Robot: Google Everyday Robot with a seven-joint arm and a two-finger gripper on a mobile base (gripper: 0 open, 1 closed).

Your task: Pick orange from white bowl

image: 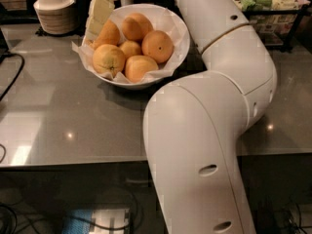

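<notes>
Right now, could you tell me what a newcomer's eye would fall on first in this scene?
The big white arm fills the right foreground, bending up over the grey table. At top centre, a white bowl of oranges stands out. The gripper hangs at the bowl's left rim, near a stack of beige bowls.

We see a glossy white bowl [181,29] with crinkled paper lining [77,48], matt dimpled oranges [157,45], a polished grey tabletop [58,116], and the smooth cream plastic gripper [100,13] at the bowl's left rim.
</notes>
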